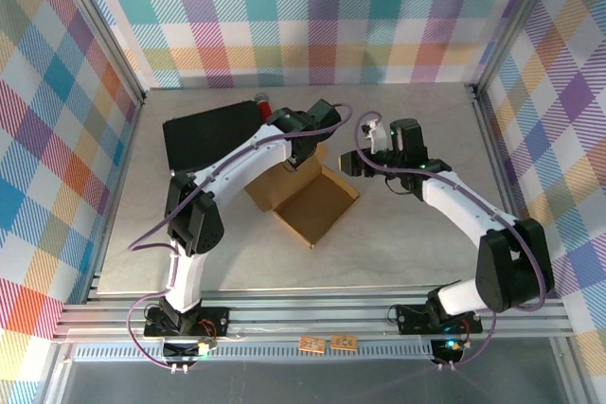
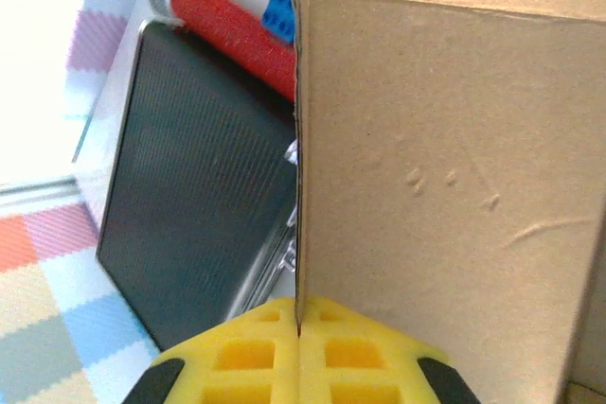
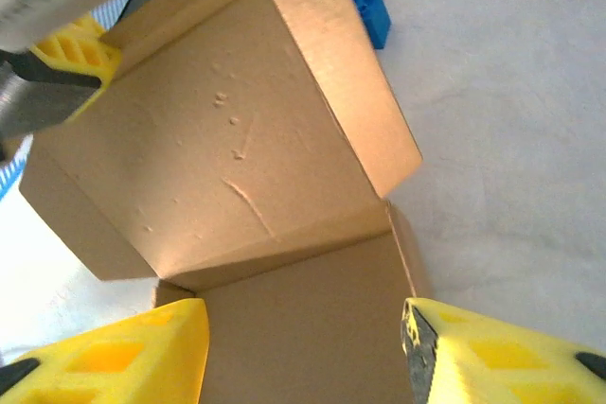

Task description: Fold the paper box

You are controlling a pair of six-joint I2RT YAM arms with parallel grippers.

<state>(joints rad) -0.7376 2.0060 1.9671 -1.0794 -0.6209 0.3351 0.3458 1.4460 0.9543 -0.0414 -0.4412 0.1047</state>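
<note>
The paper box (image 1: 305,198) lies part-folded in the middle of the grey worktop (image 1: 417,243), between the two arms. One brown panel lies flat on the surface and another stands raised from it. The left gripper (image 1: 305,156) reaches over from the far left side. In the left wrist view, the left gripper's (image 2: 299,347) yellow jaws are clamped together on the thin edge of the raised cardboard panel, which runs straight up between them. The right gripper (image 1: 347,164) hangs just beside the right side of the box. In the right wrist view, the right gripper's (image 3: 303,352) yellow jaws are wide apart, with the flat panel and the fold line showing between them, and I cannot tell whether either finger touches the cardboard. That view also shows a side flap angled off the raised panel towards the worktop. A black case (image 1: 210,139) lies flat near the box, on the far left, with a red cylinder (image 2: 237,35) along its far edge. A small blue block (image 3: 371,16) sits near the cylinder's end, close to the raised panel.
</note>
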